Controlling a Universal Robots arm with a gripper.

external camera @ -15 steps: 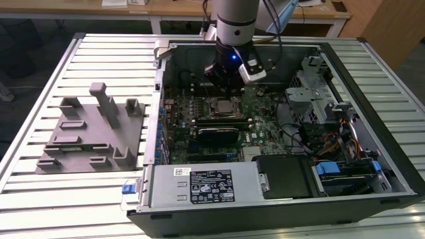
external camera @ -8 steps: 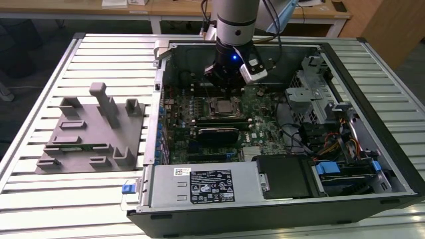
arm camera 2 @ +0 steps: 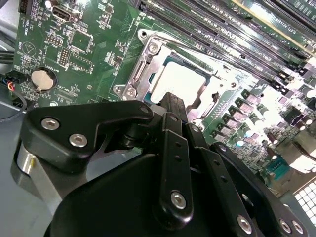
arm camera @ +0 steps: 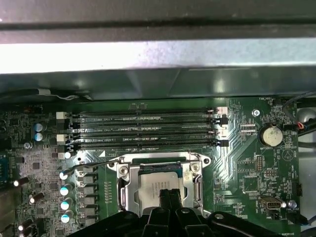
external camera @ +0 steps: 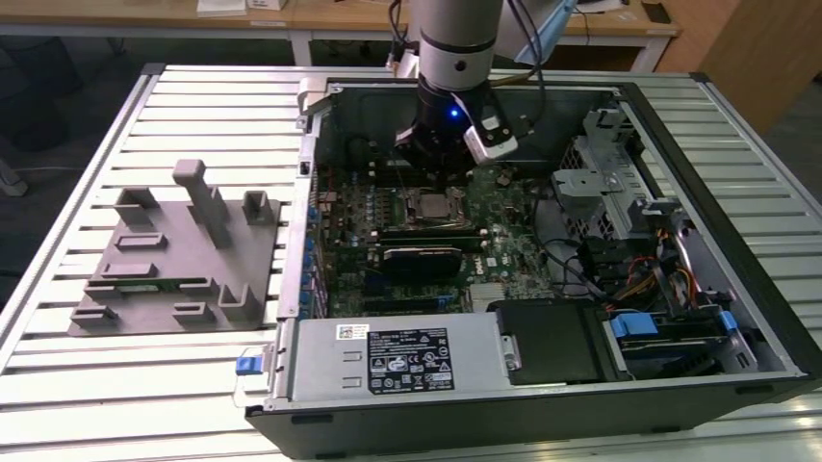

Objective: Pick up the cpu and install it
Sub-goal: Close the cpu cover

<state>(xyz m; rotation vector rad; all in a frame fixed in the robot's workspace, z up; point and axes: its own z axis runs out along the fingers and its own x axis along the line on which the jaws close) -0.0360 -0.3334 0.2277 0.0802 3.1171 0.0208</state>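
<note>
The cpu (arm camera 2: 180, 81) is a silvery-white square lying flat inside the metal-framed socket (arm camera 2: 143, 69) on the green motherboard, and it appears in both wrist views (arm camera: 150, 183). My gripper (arm camera: 168, 192) hangs right over it, its two black fingers (arm camera 2: 174, 111) pressed together with nothing between them. The fingertips sit at the cpu's edge; I cannot tell if they touch it. In the exterior view the gripper (external camera: 444, 164) is inside the open computer case, just above the socket (external camera: 429, 204).
The grey tray (external camera: 167, 260) with raised holders lies on the slatted table at the exterior view's left. Memory slots (arm camera: 148, 131) run beside the socket. The case walls (external camera: 315, 125), drive cage (external camera: 617, 173), cables (external camera: 642, 279) and power supply (external camera: 398, 356) ring the motherboard.
</note>
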